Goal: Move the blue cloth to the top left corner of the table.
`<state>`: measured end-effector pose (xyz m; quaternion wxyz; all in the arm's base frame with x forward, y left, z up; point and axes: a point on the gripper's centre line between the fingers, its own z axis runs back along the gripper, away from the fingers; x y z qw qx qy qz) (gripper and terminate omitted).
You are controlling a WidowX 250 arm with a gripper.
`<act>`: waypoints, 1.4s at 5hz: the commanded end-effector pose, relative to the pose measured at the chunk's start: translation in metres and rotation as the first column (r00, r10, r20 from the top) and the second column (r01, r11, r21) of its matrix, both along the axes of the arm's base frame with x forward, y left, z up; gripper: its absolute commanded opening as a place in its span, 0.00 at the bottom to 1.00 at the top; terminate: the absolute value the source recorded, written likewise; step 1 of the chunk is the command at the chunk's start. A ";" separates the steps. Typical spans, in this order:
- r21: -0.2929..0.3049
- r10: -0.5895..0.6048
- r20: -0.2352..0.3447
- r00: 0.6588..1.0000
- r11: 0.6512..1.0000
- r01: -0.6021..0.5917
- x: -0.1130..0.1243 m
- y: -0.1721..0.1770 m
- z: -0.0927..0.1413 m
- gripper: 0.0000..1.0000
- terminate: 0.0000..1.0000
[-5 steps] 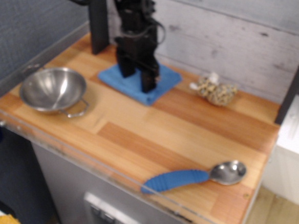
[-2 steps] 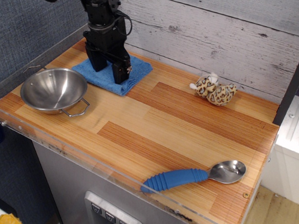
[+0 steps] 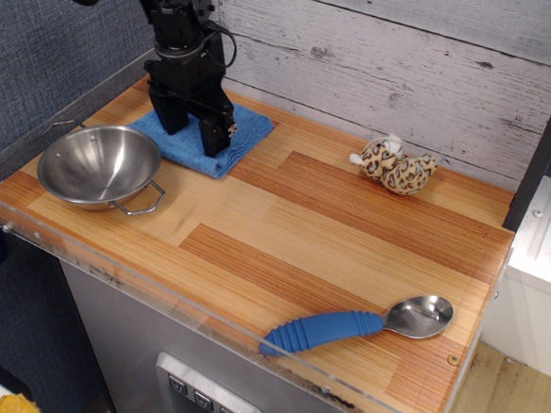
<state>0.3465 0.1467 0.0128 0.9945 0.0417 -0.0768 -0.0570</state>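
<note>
Lying flat at far left of striped wooden table [image 3: 349, 231], against whitewashed plank wall [image 3: 408, 65]: blue cloth [image 3: 238, 128]. Standing on it with fingers spread apart: gripper [image 3: 194, 130]. Sitting just beside: steel bowl [image 3: 97, 164].

A whitewashed plank wall [image 3: 409, 55] runs behind. A blue-grey textured panel [image 3: 50, 49] stands left. Pale wood floor [image 3: 512, 403] (lower right) shows.

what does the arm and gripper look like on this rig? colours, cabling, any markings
All matte black. The gripper is a blocky housing ending in two thick, squared black fingers. Above it the arm is bulky and jointed, with black cables looping loose beside the wrist and off to the upper left. No markings, labels or coloured parts are visible.
</note>
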 end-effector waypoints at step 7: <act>0.036 0.024 0.204 0.979 0.999 -0.032 -0.018 -0.001 0.132 1.00 1.00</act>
